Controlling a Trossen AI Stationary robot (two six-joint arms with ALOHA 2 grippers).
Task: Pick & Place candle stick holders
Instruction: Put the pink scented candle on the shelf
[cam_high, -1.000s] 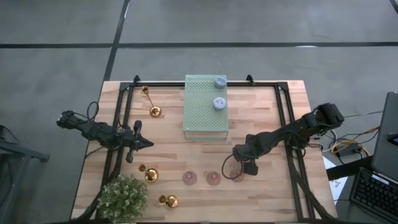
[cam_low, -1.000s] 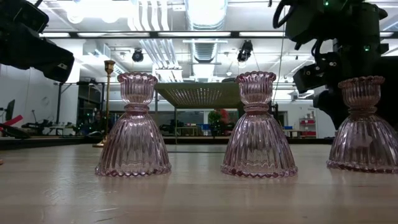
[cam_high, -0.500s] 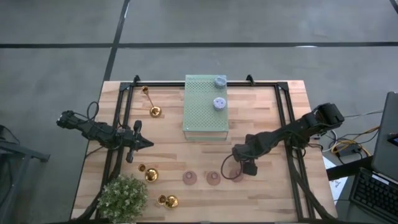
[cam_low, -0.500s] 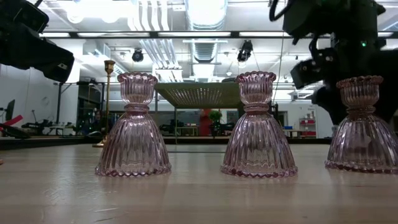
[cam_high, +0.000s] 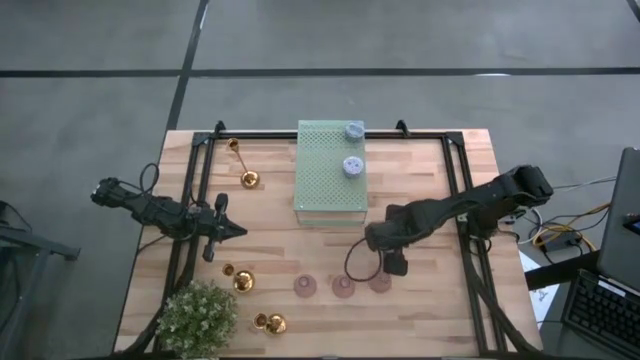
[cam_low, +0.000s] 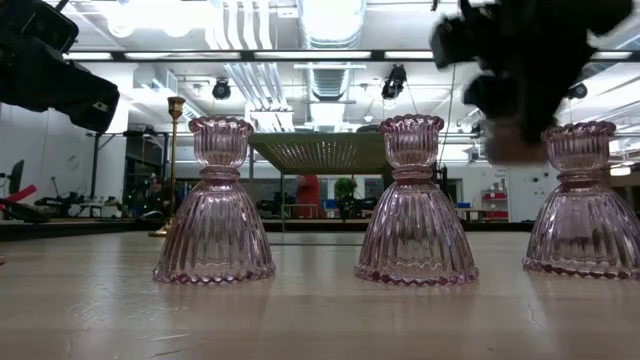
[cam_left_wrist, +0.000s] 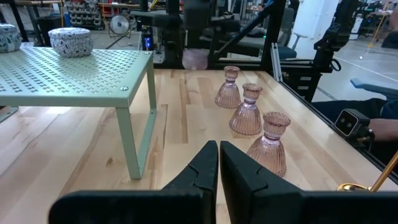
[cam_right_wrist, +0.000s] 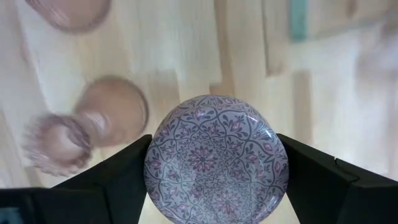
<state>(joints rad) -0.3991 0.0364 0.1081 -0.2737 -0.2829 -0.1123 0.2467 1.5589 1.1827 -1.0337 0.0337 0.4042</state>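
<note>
My right gripper (cam_high: 386, 243) hangs above the table in front of the pale green block, shut on a squat lavender patterned holder (cam_right_wrist: 215, 158) that fills its wrist view. Two more lavender holders (cam_high: 351, 166) stand on the block's top. Three pink glass holders (cam_high: 343, 287) stand upright on their wide bases in a row near the front edge; the low view shows them close (cam_low: 415, 205). Gold holders (cam_high: 243, 282) stand at the left. My left gripper (cam_high: 236, 231) waits shut at the left, clear of everything. My right gripper pinches the lavender holder by its round sides (cam_right_wrist: 157, 167), one dark finger (cam_right_wrist: 115, 177) on either side. The fingers come from above, pointing down. The holder is lifted clear of the table, its patterned round face toward the wrist camera.
The pale green perforated block (cam_high: 322, 190) stands on legs at the table's far middle. A bushy potted plant (cam_high: 197, 316) sits at the near left corner. Black frame rails (cam_high: 463, 195) run along both sides. Bare wood lies between the block and the pink row.
My right gripper has risen from beside the rightmost pink holder and shifted toward the far edge and the green block, carrying the lavender holder up off the table. The pink holders stay standing in place.
</note>
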